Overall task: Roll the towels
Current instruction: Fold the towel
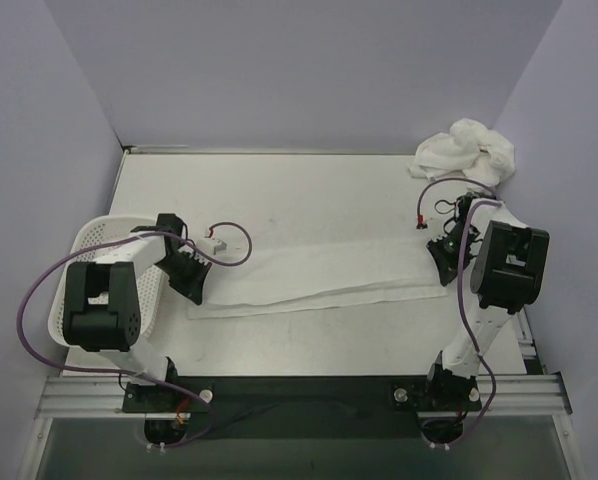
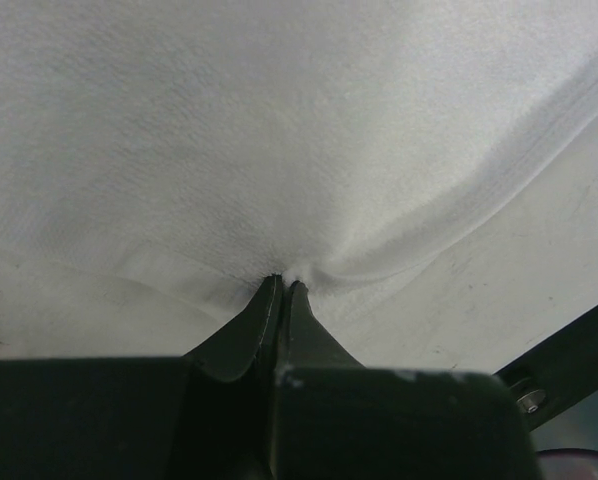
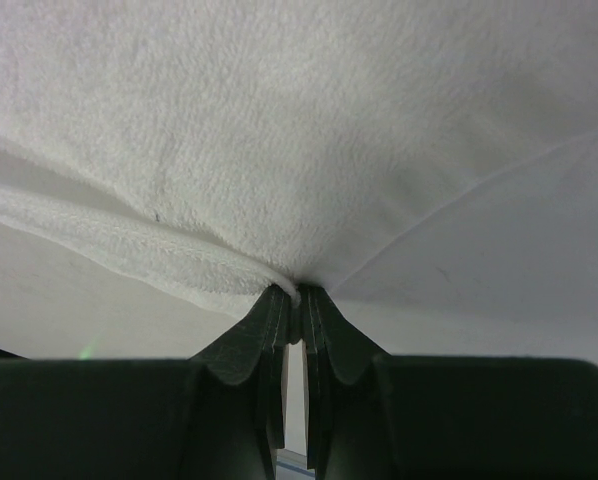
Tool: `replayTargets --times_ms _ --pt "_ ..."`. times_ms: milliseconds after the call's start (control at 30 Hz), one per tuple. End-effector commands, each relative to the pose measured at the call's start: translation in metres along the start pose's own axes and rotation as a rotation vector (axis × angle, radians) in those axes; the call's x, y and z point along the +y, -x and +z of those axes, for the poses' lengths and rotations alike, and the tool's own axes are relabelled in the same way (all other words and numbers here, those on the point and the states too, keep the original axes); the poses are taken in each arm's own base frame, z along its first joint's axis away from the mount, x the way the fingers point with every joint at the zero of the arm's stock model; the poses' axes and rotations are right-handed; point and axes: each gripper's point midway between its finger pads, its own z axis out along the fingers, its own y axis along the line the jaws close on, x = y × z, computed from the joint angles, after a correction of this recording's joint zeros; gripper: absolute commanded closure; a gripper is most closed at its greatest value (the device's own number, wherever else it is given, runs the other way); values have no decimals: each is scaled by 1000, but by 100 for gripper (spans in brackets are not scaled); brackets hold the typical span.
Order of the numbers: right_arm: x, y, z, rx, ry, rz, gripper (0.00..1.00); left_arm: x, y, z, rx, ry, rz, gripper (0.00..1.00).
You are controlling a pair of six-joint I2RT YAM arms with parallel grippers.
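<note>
Jaws pressed together: left pincer point(image 2: 282, 284) nipping spread towel point(image 1: 319, 272) edge; right pincer point(image 3: 299, 292) nipping opposite end.

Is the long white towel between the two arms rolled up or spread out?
Spread out: the long towel lies flat, with no roll at either end. The left pincer and right pincer pinch its ends.

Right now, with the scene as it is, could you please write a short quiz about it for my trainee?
1. True or false: the left fingers and the right fingers are each shut on one end of the flat towel.
2. The crumpled towel lies: A) at the table's far right corner; B) between the arm bases; C) under the flat towel.
3. Which arm stands beside the basket?
Key: 1 true; 2 A; 3 the left arm.
</note>
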Motion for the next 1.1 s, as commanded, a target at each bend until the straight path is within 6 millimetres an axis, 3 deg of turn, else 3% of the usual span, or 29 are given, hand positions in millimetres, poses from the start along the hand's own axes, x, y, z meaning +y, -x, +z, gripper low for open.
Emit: replayTargets --times_ms 0,100,200,400,567,667,833,1067 --pt "-7 -7 1 44 -11 28 100 35 30 4 -65 122 41 100" --pt "-13 -3 -8 21 -35 31 100 39 50 -12 -114 137 54 100" --pt "-11 -3 -17 5 -47 22 100 27 59 -35 -137 104 84 100" --pt "0 -6 -30 -29 -44 7 100 5 56 -78 -167 101 145 100" --pt "4 -7 -52 -77 -66 -18 100 9 46 -94 -174 123 141 100" --pt "7 -9 -58 -79 -72 -40 100 9 37 -88 -149 112 135 100" --pt "7 -11 -42 -40 -28 -35 100 8 31 -67 -136 85 116 100" --pt "23 -17 -25 -18 44 -44 100 11 15 -39 -85 73 118 100"
